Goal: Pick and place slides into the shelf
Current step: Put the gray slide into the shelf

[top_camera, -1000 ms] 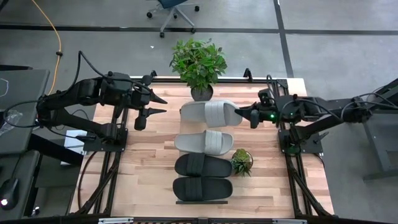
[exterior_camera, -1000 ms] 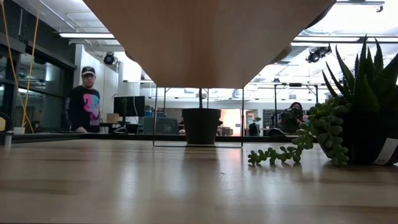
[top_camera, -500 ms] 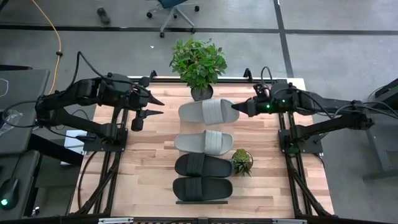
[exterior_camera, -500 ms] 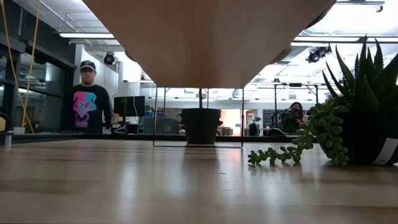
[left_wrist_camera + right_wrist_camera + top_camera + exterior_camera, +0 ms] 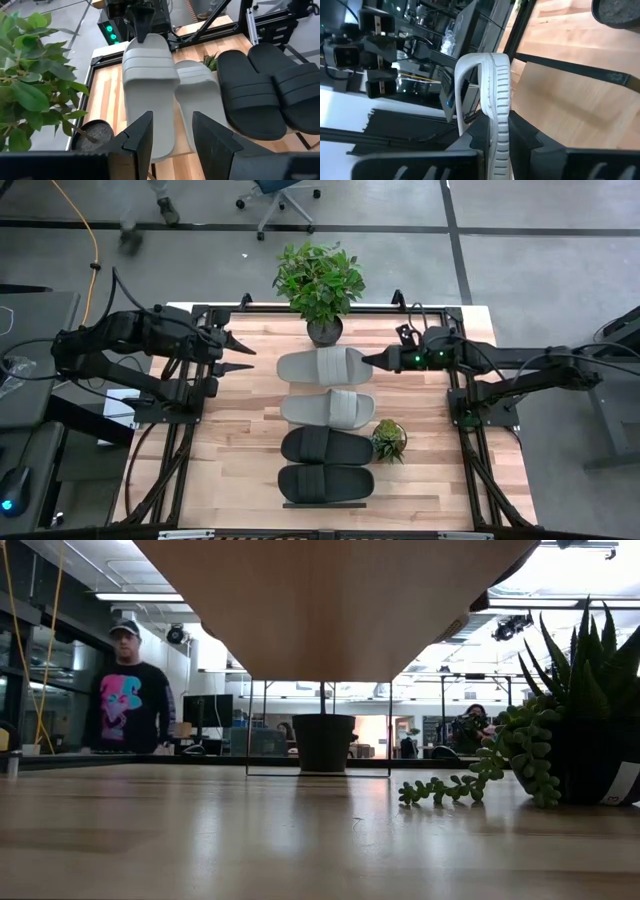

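High view is showing the butcher-block tabletop [image 5: 240, 450] carrying the shelf [image 5: 322, 504], whose pale board is lying as a long narrow strip down the middle, running from the big potted plant [image 5: 318, 280] toward the near edge. Four slides are sitting in a row along it, each one lying crosswise with its long axis pointing from one arm to the other: a black slide [image 5: 326, 482] nearest the front, a second black slide [image 5: 326, 445] behind it, a grey slide [image 5: 328, 407] next, and the far grey slide [image 5: 324, 366] just before the plant pot. A small succulent [image 5: 389, 439] is standing beside the black pair. That far grey slide is the one being worked; it is reaching straight out from the right end effector [image 5: 366, 362] toward the left arm, so the right arm is plainly the nearer one. The right end effector is closing its fingers on the slide's end, and the right wrist view is showing the ribbed edge clamped between them, standing on its side. The left end effector [image 5: 246, 358] is hanging well apart on the opposite side, fingers parted and holding nothing, pointing at the slide's free end.
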Tool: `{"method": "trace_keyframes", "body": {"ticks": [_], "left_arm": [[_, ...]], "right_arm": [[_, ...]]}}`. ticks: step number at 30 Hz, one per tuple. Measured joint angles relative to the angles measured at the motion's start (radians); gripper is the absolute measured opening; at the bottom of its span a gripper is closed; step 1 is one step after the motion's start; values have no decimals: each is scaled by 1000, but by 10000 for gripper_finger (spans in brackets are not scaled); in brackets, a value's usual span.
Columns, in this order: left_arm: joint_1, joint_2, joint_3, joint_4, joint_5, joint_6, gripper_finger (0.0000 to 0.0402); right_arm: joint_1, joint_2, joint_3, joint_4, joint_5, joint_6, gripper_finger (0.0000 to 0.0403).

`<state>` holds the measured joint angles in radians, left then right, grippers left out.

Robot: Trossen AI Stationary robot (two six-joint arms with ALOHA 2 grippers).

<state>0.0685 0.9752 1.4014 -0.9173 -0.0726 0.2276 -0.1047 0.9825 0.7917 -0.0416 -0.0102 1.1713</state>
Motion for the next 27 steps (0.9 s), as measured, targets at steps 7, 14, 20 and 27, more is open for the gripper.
{"method": "trace_keyframes", "body": {"ticks": [7,14,20,27], "left_arm": [[1,0,0,-3,6,-15,127],[1,0,0,-10,12,-15,127],[1,0,0,-10,12,-16,127],[1,1,0,-10,12,-17,127]], "right_arm": [[0,0,-68,59,9,42,23],[-5,0,-76,29,35,44,23],[-27,0,-76,-4,34,36,23],[-46,0,-76,-12,18,36,22]]}}
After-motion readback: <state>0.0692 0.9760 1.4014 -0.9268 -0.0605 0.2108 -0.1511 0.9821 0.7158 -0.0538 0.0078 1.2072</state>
